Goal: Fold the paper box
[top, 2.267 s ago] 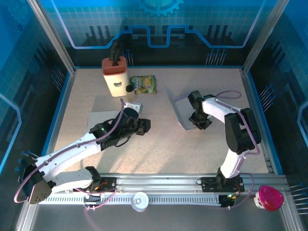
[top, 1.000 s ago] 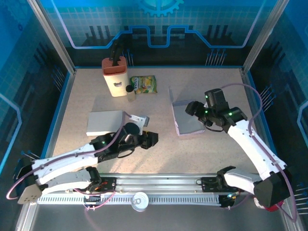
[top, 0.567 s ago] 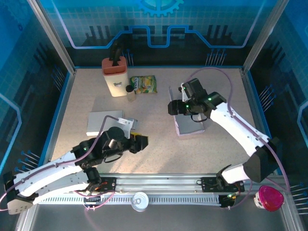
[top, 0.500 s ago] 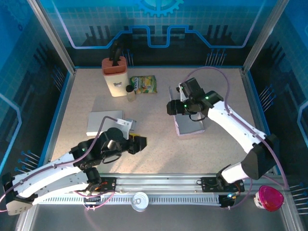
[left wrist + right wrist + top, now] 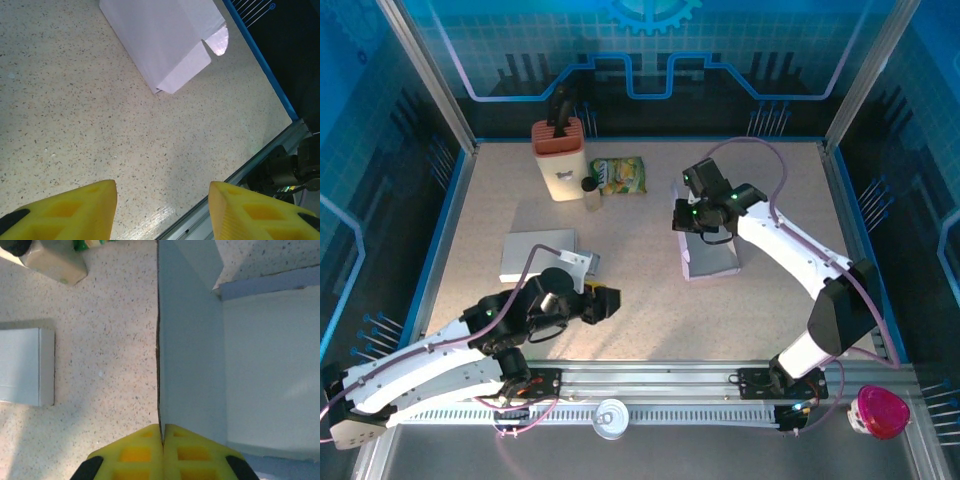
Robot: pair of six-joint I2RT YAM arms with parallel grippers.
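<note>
the box (image 5: 712, 252) lies open on the right half of the counter (image 5: 650, 330), well away from the blue edge on the right. its left wall (image 5: 190, 355) stands up and has a thin top edge. the right tool (image 5: 682, 220) is shut tight on that edge partway along the wall. in the wrist view its yellow fingers (image 5: 135, 455) meet with the wall's edge between them. the left tool (image 5: 608, 302) hangs over bare counter near the front rail (image 5: 660, 378). its fingers (image 5: 65, 210) are wide apart with nothing in them. a flat box (image 5: 535, 255) lies to the left. there is lots of free counter between the two boxes and in front of them. a green bag (image 5: 618, 175) lies far back, away from both tools.

a second ago the right tool is open over the box's right side. now it is at the left wall and closed. the left tool is a bit nearer the rail than then.
</note>
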